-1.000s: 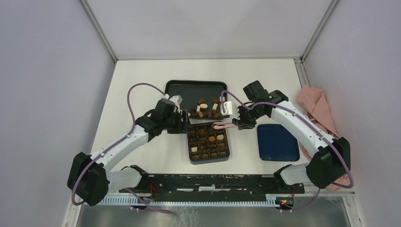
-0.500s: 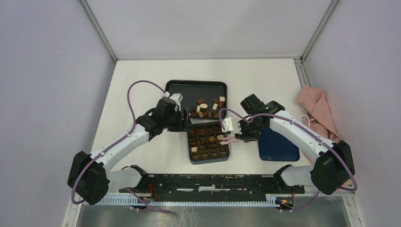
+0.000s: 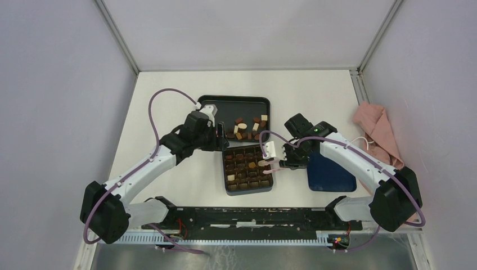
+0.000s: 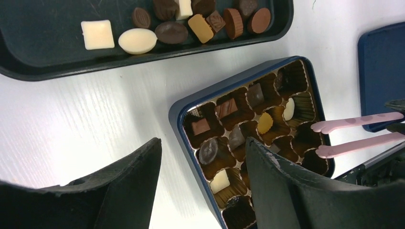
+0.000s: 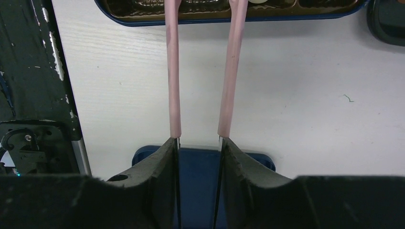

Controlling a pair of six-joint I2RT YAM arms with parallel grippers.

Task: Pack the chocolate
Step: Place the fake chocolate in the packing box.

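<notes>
Chocolate, small round, oval and square pieces, dark brown, mid brown and cream (image 4: 137, 40): loose lot in black plastic tray (image 4: 47, 71) ahead of left gripper (image 4: 203, 143), which is spread wide and empty. Others sit in the navy compartmented box (image 4: 176, 114) beneath it. Right gripper (image 5: 198, 143) clamps pink plastic tweezers (image 5: 174, 71), tips apart and bare over the box edge. Step, probably: adjusting a cream piece already in the box. Next calls for tips astride that piece, then a gentle squeeze.

Right hand (image 3: 287, 163) holds pink tweezers (image 3: 270, 165) over the dark compartment box (image 3: 248, 192)
</notes>
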